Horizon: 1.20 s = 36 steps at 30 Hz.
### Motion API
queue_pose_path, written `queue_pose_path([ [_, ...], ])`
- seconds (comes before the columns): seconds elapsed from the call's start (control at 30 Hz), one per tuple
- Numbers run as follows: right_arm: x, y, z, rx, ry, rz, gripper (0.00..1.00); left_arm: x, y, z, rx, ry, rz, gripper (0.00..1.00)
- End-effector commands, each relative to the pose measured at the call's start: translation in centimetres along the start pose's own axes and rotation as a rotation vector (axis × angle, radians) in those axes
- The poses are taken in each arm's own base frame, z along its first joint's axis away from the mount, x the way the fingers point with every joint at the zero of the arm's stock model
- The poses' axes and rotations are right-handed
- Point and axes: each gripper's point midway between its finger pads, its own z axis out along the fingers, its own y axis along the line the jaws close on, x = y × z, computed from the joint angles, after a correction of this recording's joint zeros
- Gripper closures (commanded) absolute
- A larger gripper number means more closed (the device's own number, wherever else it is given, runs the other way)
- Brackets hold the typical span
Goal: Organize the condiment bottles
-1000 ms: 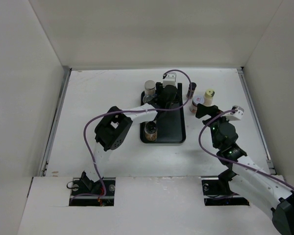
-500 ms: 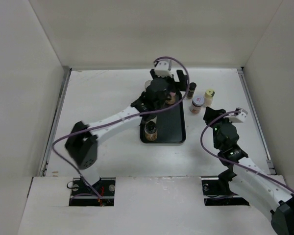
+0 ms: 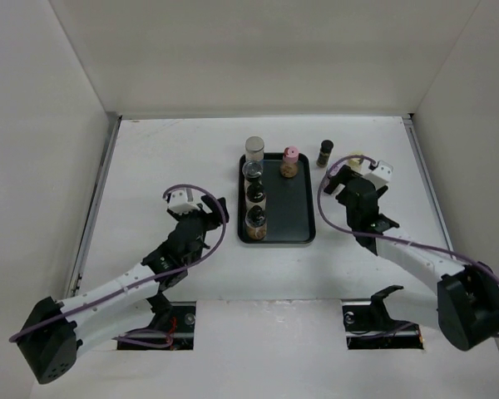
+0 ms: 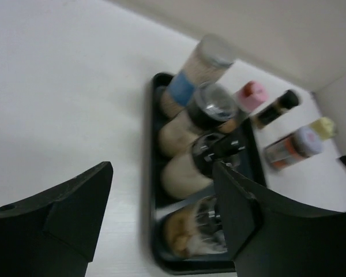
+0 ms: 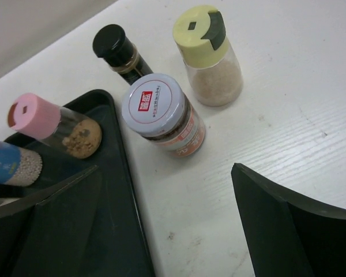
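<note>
A flat black tray (image 3: 298, 218) holds a grey-capped bottle (image 3: 254, 148), three dark-capped jars (image 3: 255, 193) in a row, and a pink-capped bottle (image 3: 290, 161). A dark bottle (image 3: 325, 152) stands on the table to the right of the tray. In the right wrist view, a purple-white-capped jar (image 5: 161, 112), a pale-yellow-capped bottle (image 5: 207, 52) and the dark bottle (image 5: 118, 52) stand beside the tray (image 5: 112, 219). My right gripper (image 3: 344, 171) is open and empty just short of the purple-white-capped jar. My left gripper (image 3: 206, 208) is open and empty, left of the tray.
White walls enclose the table on the left, back and right. The left wrist view shows the tray's bottles (image 4: 210, 104) ahead between my fingers (image 4: 57, 219), and bare table to the left.
My left arm has pulled back from over the tray to the near left, leaving the pink-capped bottle standing in the tray. My right gripper has moved down by the jars right of the tray.
</note>
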Motion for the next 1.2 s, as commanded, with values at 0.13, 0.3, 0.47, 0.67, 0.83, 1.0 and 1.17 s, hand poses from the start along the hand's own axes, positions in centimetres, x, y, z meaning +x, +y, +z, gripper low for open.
queue_pose_path([
  [0.13,0.5,0.7,4.7,0.030,0.107,-0.103,0.00,3.8,7.1,1.6,-0.239,0.052,0.015,0.23],
  [0.3,1.8,1.3,6.8,0.031,0.158,-0.139,0.00,5.8,8.7,2.6,-0.285,0.089,0.018,0.21],
  [0.47,2.0,1.8,8.4,0.046,0.176,-0.154,0.00,6.0,8.6,2.7,-0.250,0.065,-0.015,0.21],
  [0.67,2.4,1.5,11.0,0.102,0.221,-0.191,0.10,7.1,9.4,3.1,-0.269,0.067,-0.008,0.20],
  [0.83,2.9,0.8,11.3,0.138,0.236,-0.213,0.44,7.5,10.5,3.4,-0.290,0.064,-0.012,0.20],
  [1.0,-0.5,1.5,8.5,0.116,0.123,-0.174,0.58,6.8,10.6,3.2,-0.285,0.041,-0.026,0.19],
  [1.17,-4.4,5.3,4.3,-0.004,0.050,-0.144,0.57,7.6,10.6,3.5,-0.282,0.064,-0.018,0.19],
])
